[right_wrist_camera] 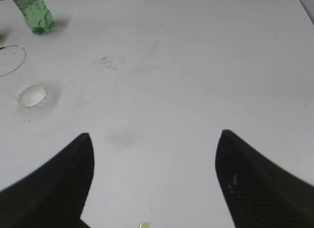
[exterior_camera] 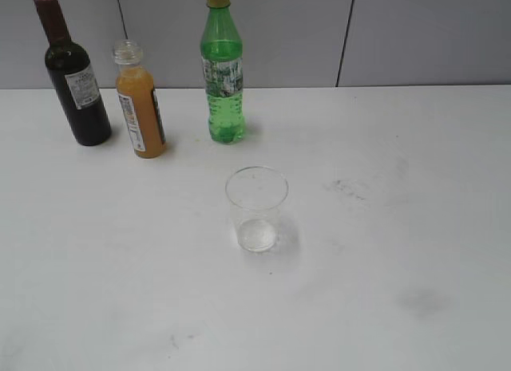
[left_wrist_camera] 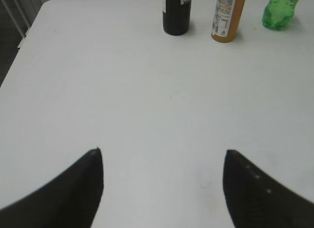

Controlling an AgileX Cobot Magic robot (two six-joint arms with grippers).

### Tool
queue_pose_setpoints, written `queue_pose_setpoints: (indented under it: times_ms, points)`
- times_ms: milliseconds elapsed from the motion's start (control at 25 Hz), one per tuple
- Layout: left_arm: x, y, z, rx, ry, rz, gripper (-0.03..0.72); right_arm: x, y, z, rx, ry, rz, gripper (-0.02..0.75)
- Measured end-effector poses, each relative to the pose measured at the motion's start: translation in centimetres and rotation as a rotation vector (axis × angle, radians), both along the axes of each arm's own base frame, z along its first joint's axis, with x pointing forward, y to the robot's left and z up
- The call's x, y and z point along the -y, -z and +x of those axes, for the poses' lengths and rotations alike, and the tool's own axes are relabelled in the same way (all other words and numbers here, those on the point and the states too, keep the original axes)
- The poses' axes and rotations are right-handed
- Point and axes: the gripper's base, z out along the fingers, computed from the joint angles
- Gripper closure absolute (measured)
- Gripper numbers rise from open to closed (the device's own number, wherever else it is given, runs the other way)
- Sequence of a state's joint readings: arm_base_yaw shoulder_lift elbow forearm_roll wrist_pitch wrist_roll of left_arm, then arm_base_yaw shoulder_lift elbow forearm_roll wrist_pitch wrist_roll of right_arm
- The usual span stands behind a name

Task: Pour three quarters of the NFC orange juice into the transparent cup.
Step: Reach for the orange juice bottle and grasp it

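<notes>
Nothing grasped yet: left gripper [left_wrist_camera: 162, 162] and right gripper [right_wrist_camera: 154, 144] both spread empty; small clear orange-juice bottle [left_wrist_camera: 227, 16] far ahead of left, empty transparent plastic cup [right_wrist_camera: 19, 76] ahead-left of right; next, reach bottle.

No legible text on any bottle label [exterior_camera: 133, 122].

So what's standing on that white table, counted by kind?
Bottles: 3 – dark glass wine bottle, small clear plastic orange juice bottle, tall green plastic bottle.
Cups: 1 – clear plastic tumbler, empty.
Total: 4.
</notes>
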State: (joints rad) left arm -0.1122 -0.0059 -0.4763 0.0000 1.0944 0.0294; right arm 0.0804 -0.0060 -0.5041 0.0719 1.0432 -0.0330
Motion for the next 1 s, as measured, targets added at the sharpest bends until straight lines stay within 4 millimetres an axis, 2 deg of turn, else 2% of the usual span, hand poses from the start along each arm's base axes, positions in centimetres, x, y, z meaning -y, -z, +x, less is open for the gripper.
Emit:
queue_pose_setpoints:
  times_ms: [360,480,600,880,1000]
  points:
    - [0.0,0.0,0.0,0.000,0.000,0.000,0.100,0.0,0.0,0.0,0.000,0.000,0.000,0.147]
    - [0.0,-0.1,0.0,0.004,0.000,0.000,0.036,0.0,0.0,0.0,0.000,0.000,0.000,0.147]
    - [0.0,-0.1,0.0,0.009,0.000,-0.001,0.004,0.0,0.0,0.0,0.000,0.000,0.000,0.147]
    - [0.0,-0.8,0.0,0.053,0.000,-0.006,-0.004,0.0,0.0,0.0,0.000,0.000,0.001,0.147]
    - [0.2,-1.4,0.8,0.074,0.008,-0.022,-0.001,0.0,0.0,0.0,0.000,0.000,0.001,0.147]
